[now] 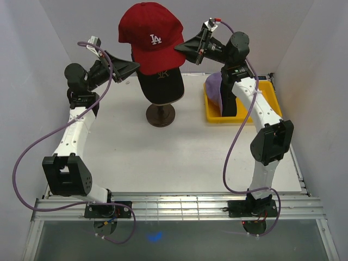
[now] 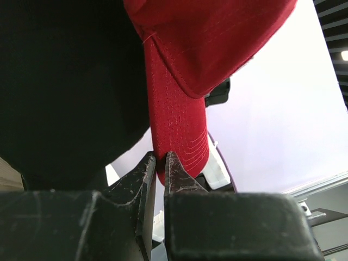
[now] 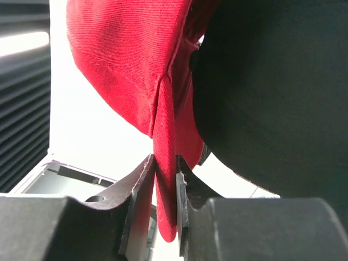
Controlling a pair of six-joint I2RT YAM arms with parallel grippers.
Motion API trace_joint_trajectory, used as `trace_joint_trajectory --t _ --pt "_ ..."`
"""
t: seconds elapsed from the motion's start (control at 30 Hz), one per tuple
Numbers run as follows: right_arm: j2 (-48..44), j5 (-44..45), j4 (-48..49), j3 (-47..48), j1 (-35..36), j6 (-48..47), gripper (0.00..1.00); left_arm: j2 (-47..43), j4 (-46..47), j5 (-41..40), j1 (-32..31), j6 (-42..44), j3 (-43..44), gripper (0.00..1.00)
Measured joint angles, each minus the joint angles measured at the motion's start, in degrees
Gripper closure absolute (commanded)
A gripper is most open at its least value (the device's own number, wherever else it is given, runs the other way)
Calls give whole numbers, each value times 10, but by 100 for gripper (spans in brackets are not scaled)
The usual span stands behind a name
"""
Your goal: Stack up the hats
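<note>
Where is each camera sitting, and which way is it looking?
Top external: high above and behind the arm bases, looking down at the table and the red LA cap over a black cap; both arms show whole.
Left wrist: on the left arm, looking along the left gripper, which pinches the red LA cap's edge.
Right wrist: on the right arm, looking along the right gripper, pinching the opposite edge.
Shared: both wrist views show the red LA cap beside the black cap.
</note>
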Motion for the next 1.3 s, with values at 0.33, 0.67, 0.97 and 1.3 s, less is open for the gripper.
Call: trace_joint_trajectory --t 0.33,0.67,0.97,1.3 --pt "14 -21 -98 33 0 -67 91 -41 -3 0 3 7 -55 100" --pt "-15 -17 -127 -30 -3 -113 92 -42 -14 13 4 13 -80 100" --pt "-33 -23 -125 -73 -5 -136 92 -58 -11 15 3 15 -124 100" --pt "-50 -27 -94 -142 -5 -139 92 -73 -18 17 2 21 -161 100"
